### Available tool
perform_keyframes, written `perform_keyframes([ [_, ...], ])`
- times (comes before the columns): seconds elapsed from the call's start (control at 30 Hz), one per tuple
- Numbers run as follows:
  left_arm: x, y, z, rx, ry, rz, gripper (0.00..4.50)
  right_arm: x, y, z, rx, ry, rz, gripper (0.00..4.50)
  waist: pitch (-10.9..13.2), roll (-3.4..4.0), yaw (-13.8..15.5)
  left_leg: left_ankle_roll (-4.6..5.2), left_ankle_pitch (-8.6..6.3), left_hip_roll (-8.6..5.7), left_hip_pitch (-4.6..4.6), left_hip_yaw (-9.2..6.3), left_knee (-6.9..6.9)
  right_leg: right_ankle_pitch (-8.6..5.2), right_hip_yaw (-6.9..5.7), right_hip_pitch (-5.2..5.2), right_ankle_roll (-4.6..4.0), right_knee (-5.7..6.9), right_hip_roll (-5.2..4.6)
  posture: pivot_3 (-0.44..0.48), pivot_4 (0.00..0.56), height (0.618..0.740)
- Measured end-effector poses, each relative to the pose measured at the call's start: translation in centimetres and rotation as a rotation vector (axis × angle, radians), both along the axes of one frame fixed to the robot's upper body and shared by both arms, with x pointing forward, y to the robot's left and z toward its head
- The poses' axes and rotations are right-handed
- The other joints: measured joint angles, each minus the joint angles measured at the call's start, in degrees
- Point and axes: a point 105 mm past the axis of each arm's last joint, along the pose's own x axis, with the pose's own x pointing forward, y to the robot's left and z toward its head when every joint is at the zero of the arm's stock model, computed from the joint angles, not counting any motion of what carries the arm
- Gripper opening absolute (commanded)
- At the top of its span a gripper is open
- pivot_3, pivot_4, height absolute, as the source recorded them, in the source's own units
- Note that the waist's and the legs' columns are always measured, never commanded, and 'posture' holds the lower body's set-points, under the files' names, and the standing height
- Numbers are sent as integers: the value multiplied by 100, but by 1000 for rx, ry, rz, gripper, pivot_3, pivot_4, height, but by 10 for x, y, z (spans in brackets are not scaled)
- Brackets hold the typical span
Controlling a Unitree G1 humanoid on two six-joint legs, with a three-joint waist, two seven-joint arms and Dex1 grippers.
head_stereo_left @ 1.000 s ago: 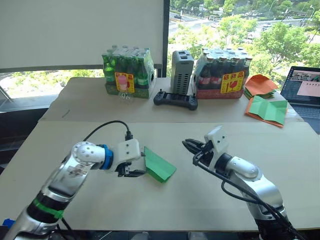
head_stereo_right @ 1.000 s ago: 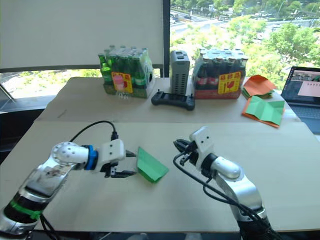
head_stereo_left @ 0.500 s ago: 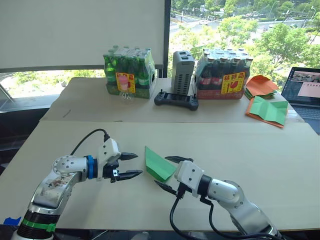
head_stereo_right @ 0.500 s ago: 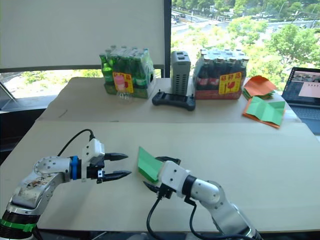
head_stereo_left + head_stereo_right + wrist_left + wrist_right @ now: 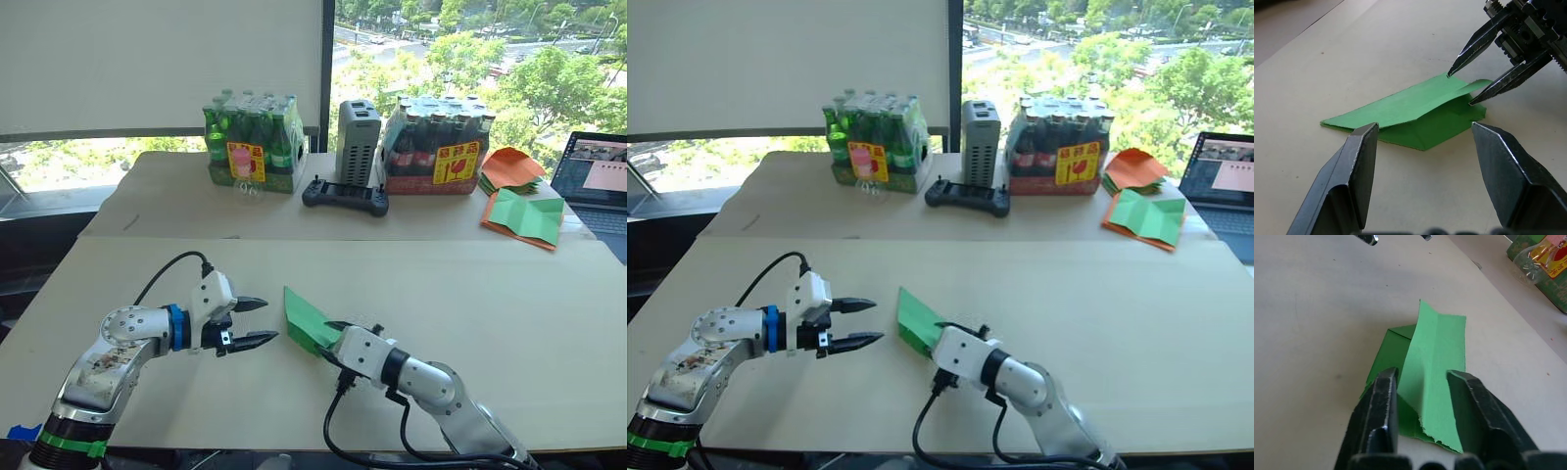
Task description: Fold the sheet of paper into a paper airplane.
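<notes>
Left bottle pack (image 5: 253, 142) label: yellow and pink, I can't read it.
Right bottle pack (image 5: 436, 144) label: yellow and red, unreadable to me.

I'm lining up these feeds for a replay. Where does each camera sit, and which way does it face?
Left eye and right eye views: on the head, looking forward and down; both arms show.
Left wrist view: behind the open left pincer, facing the sheet of paper and the right pincer.
Right wrist view: behind the right pincer, whose fingers straddle a raised flap.
All share the paper on the table.
</notes>
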Motion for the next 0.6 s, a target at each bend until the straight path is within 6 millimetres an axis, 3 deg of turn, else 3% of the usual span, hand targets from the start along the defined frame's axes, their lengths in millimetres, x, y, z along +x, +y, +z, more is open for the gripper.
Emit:
perform_keyframes([
  [0.1,0,0,0,3,-1,3,3196,2,-2,-4,-13,7,-8,40,0,0,2,0,0,-1,0,0,0,0,0,-1,0,0,0,0,150,675],
  [0.33,2,0,2,0,-8,9,3196,7,-2,-7,-36,5,31,40,0,0,-1,0,0,0,0,0,0,0,0,0,0,0,0,0,150,675],
  [0.6,3,-3,8,-51,13,7,3196,20,-15,32,-24,-26,359,40,0,-1,-23,0,0,4,0,0,0,0,-2,2,0,-4,2,0,150,675],
])
